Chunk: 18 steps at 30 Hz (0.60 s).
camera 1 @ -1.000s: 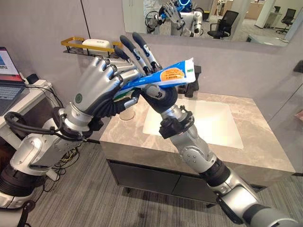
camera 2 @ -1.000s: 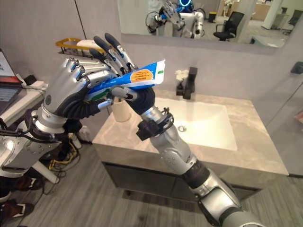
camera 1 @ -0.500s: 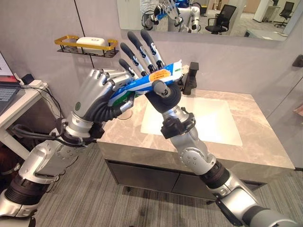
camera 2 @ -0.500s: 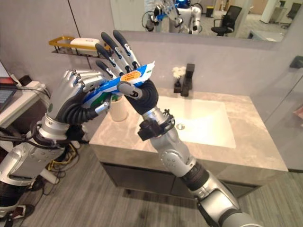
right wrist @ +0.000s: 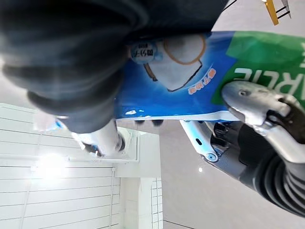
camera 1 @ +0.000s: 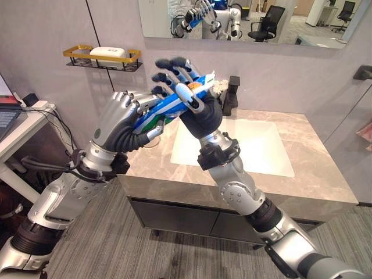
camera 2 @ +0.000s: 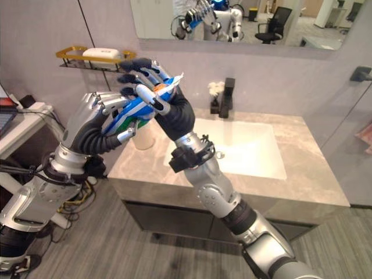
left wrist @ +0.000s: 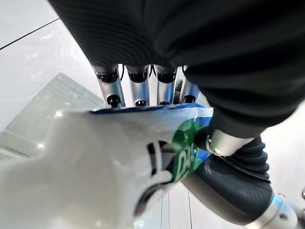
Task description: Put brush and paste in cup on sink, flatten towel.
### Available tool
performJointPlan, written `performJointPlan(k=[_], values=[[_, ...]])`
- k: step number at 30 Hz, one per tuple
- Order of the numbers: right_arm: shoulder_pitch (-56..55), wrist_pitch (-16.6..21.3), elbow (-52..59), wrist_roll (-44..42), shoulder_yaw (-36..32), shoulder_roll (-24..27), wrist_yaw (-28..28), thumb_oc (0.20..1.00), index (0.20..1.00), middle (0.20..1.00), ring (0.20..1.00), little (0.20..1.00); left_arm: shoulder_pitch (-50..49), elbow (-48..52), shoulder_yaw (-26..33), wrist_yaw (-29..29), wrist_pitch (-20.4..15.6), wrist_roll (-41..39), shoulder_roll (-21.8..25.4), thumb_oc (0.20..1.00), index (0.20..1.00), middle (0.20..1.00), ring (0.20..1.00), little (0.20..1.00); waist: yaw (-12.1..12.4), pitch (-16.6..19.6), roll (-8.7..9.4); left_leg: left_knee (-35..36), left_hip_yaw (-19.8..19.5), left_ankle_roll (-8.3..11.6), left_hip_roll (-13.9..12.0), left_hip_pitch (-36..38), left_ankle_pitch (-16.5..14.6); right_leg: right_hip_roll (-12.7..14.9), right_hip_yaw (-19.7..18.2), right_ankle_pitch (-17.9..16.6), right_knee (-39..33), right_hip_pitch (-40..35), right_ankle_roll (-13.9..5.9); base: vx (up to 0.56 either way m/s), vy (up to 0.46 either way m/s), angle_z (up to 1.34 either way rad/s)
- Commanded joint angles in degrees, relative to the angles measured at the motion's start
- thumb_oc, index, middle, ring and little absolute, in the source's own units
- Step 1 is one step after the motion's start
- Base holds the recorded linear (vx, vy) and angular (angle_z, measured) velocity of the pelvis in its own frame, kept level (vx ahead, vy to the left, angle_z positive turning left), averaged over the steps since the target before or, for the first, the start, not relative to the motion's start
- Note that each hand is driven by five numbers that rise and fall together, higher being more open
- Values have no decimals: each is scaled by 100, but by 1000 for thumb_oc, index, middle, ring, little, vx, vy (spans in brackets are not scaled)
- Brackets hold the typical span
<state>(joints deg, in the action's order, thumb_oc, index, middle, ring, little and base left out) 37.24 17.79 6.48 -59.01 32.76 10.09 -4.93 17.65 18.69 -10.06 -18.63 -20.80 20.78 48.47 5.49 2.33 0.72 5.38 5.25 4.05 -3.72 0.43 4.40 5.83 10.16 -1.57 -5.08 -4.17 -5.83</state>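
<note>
A blue, white and green toothpaste tube [camera 1: 167, 107] is held in the air above the left end of the counter, gripped by my left hand while my right hand closes on it. My left hand [camera 1: 118, 118] is curled round its lower green end [left wrist: 188, 155]. My right hand's thumb lies over the upper blue part [right wrist: 176, 90], its fingers still half open. A pale cup [camera 2: 146, 138] stands on the counter just below the hands, partly hidden by my left hand.
The marble counter [camera 1: 317, 189] holds a white basin [camera 1: 235, 145] with a dark faucet [camera 1: 231, 96] behind it. A gold wall shelf [camera 1: 102, 57] carries a soap dish. A mirror hangs above. A white desk [camera 1: 14, 119] stands at the left.
My right hand's fingers, straight a second ago, are half curled, still closing towards the tube. The tube has tilted steeper. The camera has shifted slightly.
</note>
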Motion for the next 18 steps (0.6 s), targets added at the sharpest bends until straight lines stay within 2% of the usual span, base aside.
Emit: performJointPlan(k=[1,7,8,10,11,18], values=[[162,328,585,-93,-152,-262,-47,498,498,498,498,498,226,-449,68,-65,122,-419,-17,200,200,200,200,200,-34,136,212,-38,-66,170,-86,263,-346,260,351,-442,10,141,-162,0,0,0],[126,352,605,-55,-215,-226,5,495,495,495,495,495,192,-511,100,-51,130,-690,-127,200,200,200,200,200,-70,141,227,-38,-28,176,-128,299,-357,224,336,-418,11,116,-144,0,0,0],[128,356,606,-45,-225,-218,14,451,451,451,451,451,189,-521,110,-52,131,-717,-131,200,200,200,200,200,-74,141,226,-38,-24,178,-134,307,-360,221,329,-416,11,116,-142,0,0,0],[132,355,613,-38,-230,-218,17,426,426,426,426,426,185,-529,119,-45,125,-784,-153,200,200,200,200,200,-78,138,227,-38,-22,180,-141,312,-362,219,324,-415,12,119,-141,0,0,0],[130,355,590,-52,-243,-224,27,200,200,200,200,200,153,-551,137,-31,130,-913,-221,200,200,200,200,200,-75,136,231,-38,-18,184,-151,324,-367,206,325,-405,17,117,-133,0,0,0],[120,344,552,32,-273,-244,89,200,200,200,200,200,55,-584,298,-56,138,-1311,-379,200,200,200,200,200,-66,125,227,-38,-24,186,-155,321,-371,199,352,-391,27,93,-128,0,0,0]])
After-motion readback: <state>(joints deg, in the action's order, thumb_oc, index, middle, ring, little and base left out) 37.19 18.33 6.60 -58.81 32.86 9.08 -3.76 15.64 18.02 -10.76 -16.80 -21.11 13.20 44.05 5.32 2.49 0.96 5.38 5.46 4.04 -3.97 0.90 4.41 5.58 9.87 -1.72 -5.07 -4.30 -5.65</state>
